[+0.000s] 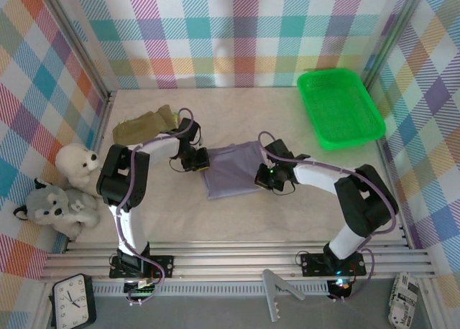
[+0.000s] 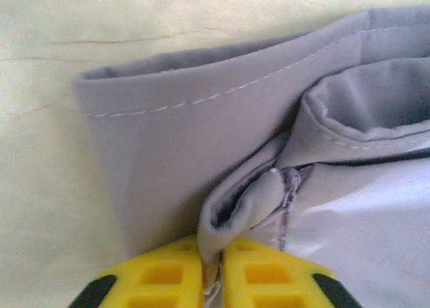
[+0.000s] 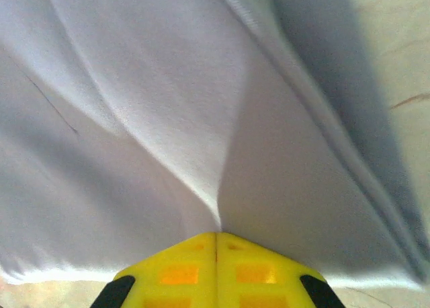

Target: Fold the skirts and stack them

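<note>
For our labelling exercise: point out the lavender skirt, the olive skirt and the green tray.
lavender skirt [image 1: 231, 172]: top view, flat middle.
olive skirt [image 1: 144, 126]: top view, centre.
green tray [image 1: 341, 110]: top view, bare floor.

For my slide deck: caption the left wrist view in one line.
Left hand pinching a bunched fold of the lavender-grey skirt on the pale table.

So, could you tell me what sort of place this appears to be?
Probably a robot training cell: plaid walls box in the table, two arms are bolted to a rail, with a green tray and plush toys as props.
</note>
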Tool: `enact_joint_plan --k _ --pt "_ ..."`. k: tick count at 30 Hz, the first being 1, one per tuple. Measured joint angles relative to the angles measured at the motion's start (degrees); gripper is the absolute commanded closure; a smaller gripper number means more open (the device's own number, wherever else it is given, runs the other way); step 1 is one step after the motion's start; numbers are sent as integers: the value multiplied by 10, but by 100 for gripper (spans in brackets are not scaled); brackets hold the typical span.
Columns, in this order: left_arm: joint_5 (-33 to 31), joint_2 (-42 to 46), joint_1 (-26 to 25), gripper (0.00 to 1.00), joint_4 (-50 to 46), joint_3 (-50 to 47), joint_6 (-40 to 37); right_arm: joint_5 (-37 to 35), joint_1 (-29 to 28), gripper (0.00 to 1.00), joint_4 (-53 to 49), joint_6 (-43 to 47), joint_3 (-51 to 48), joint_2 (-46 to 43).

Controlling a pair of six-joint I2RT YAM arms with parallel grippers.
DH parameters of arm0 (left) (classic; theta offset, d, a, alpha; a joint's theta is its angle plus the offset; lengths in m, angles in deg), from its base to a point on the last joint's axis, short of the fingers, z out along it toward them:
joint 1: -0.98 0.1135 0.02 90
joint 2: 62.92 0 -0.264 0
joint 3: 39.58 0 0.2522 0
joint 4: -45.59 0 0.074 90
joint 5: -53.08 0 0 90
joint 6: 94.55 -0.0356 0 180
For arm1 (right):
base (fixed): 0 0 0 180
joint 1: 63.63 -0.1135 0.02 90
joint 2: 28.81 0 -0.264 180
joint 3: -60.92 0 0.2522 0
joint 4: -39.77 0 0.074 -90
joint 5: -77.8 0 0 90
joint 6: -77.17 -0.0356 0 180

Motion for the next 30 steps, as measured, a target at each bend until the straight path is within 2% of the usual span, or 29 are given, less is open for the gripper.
enact_joint_plan --k 4,9,13,17,20,23,30 --pt "-44 18 0 68 -50 7 9 -10 8 95 24 -14 9 -11" --pt "-85 94 -3 66 -98 7 42 -16 9 93 26 -8 44 -11" --pt "-61 130 -19 67 -91 7 79 -17 9 93 33 -2 65 -7" --pt "1 124 -65 71 -44 7 143 -23 9 92 49 -4 73 5" --pt "23 105 -99 71 -10 7 184 -25 9 89 60 -12 74 19" --pt "27 75 -117 71 7 2 214 -24 9 85 68 -18 76 37" --pt "5 29 -116 71 10 -41 235 -8 9 81 82 -22 134 106"
